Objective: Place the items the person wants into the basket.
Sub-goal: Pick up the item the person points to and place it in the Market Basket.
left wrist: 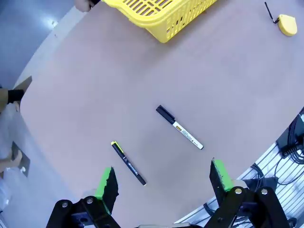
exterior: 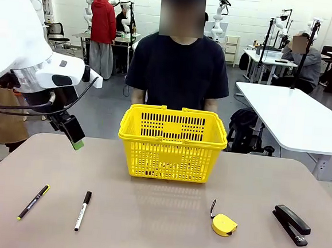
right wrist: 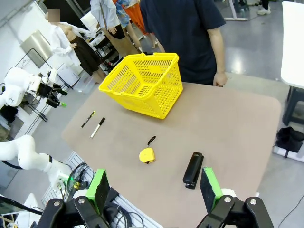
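Tan table [exterior: 157, 232]: stapler [exterior: 291, 224] lies diagonal; tape measure [exterior: 224, 225] strap points toward basket [exterior: 172, 142].

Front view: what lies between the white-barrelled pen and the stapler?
In the front view, the yellow tape measure, nearer the stapler than the pen.

The white left robot arm [exterior: 22, 49] comes in from the upper left, its bulky joint housing bent over so that the wrist slants down and toward the middle. At its end the black 2-finger left gripper [exterior: 77, 143] with green pads points down at a slant and holds nothing. In the left wrist view its 2 fingers [left wrist: 105, 183] stand spread wide, green pads facing each other across an empty gap. The black 2-finger right gripper [right wrist: 154, 188] with green pads is posed likewise: fingers [right wrist: 208, 186] far apart, nothing between them, raised high and looking down at a slant.
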Controlling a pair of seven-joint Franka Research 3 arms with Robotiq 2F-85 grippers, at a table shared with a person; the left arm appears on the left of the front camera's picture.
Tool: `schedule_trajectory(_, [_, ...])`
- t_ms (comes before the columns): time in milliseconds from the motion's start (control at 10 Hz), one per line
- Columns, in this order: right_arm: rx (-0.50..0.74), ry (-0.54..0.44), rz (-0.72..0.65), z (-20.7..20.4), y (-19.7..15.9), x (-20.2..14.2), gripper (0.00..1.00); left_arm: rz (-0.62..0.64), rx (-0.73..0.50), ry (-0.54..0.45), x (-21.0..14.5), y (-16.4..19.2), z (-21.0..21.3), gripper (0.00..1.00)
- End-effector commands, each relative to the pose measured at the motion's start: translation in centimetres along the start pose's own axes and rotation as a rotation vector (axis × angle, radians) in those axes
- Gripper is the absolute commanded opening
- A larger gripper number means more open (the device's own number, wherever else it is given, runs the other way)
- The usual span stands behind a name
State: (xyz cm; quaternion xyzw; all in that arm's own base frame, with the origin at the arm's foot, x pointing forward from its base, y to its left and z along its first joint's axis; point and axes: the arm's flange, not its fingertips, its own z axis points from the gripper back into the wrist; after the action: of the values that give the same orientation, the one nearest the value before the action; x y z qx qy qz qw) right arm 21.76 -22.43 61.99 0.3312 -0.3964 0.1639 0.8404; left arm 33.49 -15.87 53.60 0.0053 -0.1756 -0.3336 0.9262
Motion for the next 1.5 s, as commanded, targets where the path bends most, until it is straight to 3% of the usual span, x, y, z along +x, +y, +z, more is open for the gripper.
schedule_trajectory(0, [0.021, -0.021, 0.018, 0.0, 0.1, 0.3, 1.0, -0.015, 0.008, 0.005, 0.8, -0.2, 0.9, 1.0])
schedule_trajectory(500, [0.021, -0.021, 0.018, 0.0, 0.1, 0.3, 1.0, -0.008, 0.005, -0.011, 0.7, -0.2, 1.1, 1.0])
schedule_trajectory(800, [0.021, -0.021, 0.018, 0.0, 0.1, 0.3, 1.0, -0.216, -0.449, -0.251, -7.9, 8.9, 9.2, 1.0])
schedule_trajectory(900, [0.021, -0.021, 0.018, 0.0, 0.1, 0.3, 1.0, -0.264, -0.498, -0.326, -11.0, 12.2, 12.2, 1.0])
schedule_trajectory(1100, [0.021, -0.021, 0.018, 0.0, 0.1, 0.3, 1.0, -0.259, -0.498, -0.485, -17.3, 17.7, 16.4, 1.0])
schedule_trajectory(1400, [0.021, -0.021, 0.018, 0.0, 0.1, 0.3, 1.0, -0.243, -0.364, -0.509, -22.0, 20.1, 19.1, 1.0])
